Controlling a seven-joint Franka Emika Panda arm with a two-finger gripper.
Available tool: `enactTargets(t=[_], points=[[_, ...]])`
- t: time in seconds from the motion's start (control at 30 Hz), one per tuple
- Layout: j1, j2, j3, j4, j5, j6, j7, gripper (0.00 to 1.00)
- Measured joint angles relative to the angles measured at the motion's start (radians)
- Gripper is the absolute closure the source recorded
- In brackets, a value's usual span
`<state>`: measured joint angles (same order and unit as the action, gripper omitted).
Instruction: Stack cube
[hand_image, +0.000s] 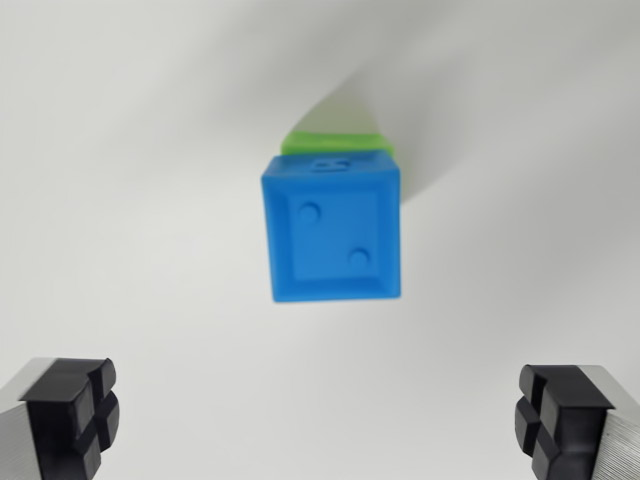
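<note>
Gripper (320, 420) is being held above the blue cube (333, 228) (stacked on a green cube (335, 139)), fingers (72, 412) spread wide, nothing gripped.

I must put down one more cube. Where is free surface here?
Bare white surface lies on both sides of the blue cube and between it and the open pincer. Only behind it is crowded: a green block peeks out there.

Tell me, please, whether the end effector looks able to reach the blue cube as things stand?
Probably yes. The end effector is open and empty, its fingers wide apart, and nothing lies between them and the blue cube, which seems to sit on a green block.
</note>
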<state>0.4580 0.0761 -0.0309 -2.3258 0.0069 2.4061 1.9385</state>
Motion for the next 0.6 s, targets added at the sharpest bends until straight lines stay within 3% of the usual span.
enactTargets(t=[0.6], points=[[0.0, -0.121, 0.0, 0.075, -0.004, -0.195, 0.003, 0.0]])
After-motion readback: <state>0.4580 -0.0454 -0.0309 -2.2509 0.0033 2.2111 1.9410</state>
